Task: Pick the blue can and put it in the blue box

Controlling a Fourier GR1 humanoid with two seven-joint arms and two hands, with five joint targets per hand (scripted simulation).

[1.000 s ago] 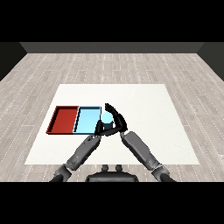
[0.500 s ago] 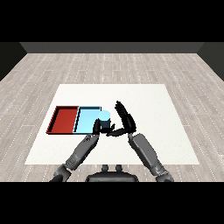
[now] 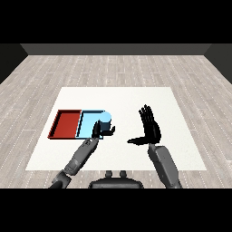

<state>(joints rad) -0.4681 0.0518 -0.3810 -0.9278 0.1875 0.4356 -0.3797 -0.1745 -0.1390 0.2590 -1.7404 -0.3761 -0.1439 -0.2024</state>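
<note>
The blue can (image 3: 103, 118) is held upright in the left hand, over the light blue tray's right edge, its pale top rising above the back right corner. The red tray (image 3: 67, 123) lies touching the light blue tray on its left side, the two forming one long rectangle on the left part of the white counter (image 3: 118, 97).

The left hand (image 3: 100, 130) sits at the front right corner of the light blue tray, directly in front of the can. Its dark fingers overlap the lower part of the can and the tray's front rim, so the can's base is hidden. The left forearm (image 3: 80, 156) runs down toward the lower left.

The right hand (image 3: 149, 128) is well apart from both trays, over the bare counter to the right of centre. It is released: fingers straight and pointing away from the robot, thumb stuck out to the left, grasping nothing. Its grey forearm (image 3: 164, 164) comes up from the lower right.

Between the two hands there is only bare counter. Around the counter lies a grey plank floor (image 3: 118, 68).
</note>
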